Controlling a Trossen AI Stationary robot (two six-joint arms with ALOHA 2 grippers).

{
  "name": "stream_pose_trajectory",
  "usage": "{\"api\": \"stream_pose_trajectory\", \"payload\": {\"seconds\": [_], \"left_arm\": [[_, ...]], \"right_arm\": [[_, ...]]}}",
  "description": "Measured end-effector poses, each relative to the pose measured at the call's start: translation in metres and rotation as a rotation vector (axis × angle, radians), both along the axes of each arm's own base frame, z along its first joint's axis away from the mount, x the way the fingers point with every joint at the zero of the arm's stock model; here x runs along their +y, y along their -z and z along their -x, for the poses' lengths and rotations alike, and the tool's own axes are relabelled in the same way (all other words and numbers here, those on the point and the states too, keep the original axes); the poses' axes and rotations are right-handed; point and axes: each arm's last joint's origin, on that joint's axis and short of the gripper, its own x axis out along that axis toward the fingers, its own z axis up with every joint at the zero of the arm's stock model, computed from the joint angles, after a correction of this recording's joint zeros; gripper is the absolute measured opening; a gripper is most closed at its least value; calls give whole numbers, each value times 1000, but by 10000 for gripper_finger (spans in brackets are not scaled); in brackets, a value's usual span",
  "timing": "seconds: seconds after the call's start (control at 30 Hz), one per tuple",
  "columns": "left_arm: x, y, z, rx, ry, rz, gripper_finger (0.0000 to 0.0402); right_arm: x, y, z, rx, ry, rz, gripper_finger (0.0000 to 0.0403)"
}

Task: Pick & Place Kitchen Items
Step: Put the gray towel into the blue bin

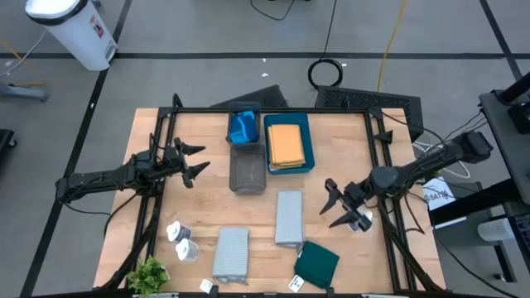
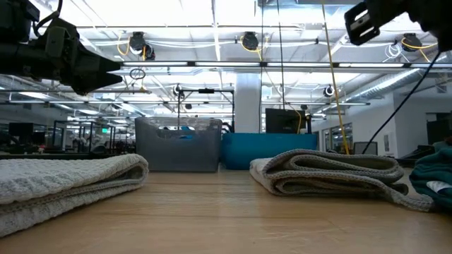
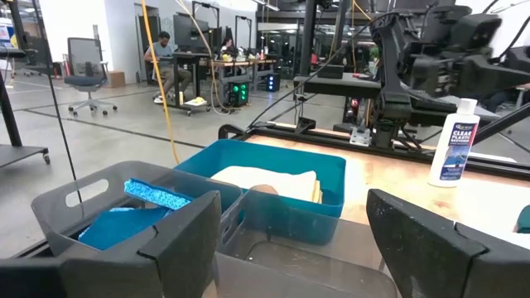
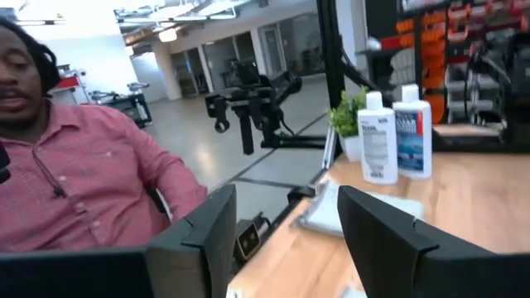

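While the right gripper [image 1: 341, 208] hovers spread and empty, the white bottle [image 1: 362, 222] stands at its 4 o'clock; I'd descend squarely, pinching mid-body. Left gripper [image 1: 192, 161] waits spread.

Blue sponges [image 1: 243, 127] in grey tray; orange cloth [image 1: 286, 145] in teal tray.

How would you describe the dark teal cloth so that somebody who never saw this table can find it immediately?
Start at the wooden table and go to its front edge, on the side of the right arm. There the dark teal cloth lies folded, just beside the end of a long grey cloth. It is the only dark green-blue cloth; the other two loose cloths are pale grey.
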Motion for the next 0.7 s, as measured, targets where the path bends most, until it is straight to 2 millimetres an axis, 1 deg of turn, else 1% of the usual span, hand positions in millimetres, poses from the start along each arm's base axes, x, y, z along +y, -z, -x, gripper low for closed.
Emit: {"api": "stream_pose_trajectory", "payload": {"seconds": [0.17, 0.3, 0.53, 0.7], "left_arm": [[0, 0, 0, 0, 0, 0, 308], [0, 0, 0, 0, 0, 0, 308], [0, 0, 0, 0, 0, 0, 308], [0, 0, 0, 0, 0, 0, 308]], "right_arm": [[14, 6, -3, -8, 18, 17, 187], [21, 10, -6, -8, 34, 13, 187], [22, 15, -10, 13, 67, 21, 187], [18, 16, -13, 9, 216, 42, 187]]}}
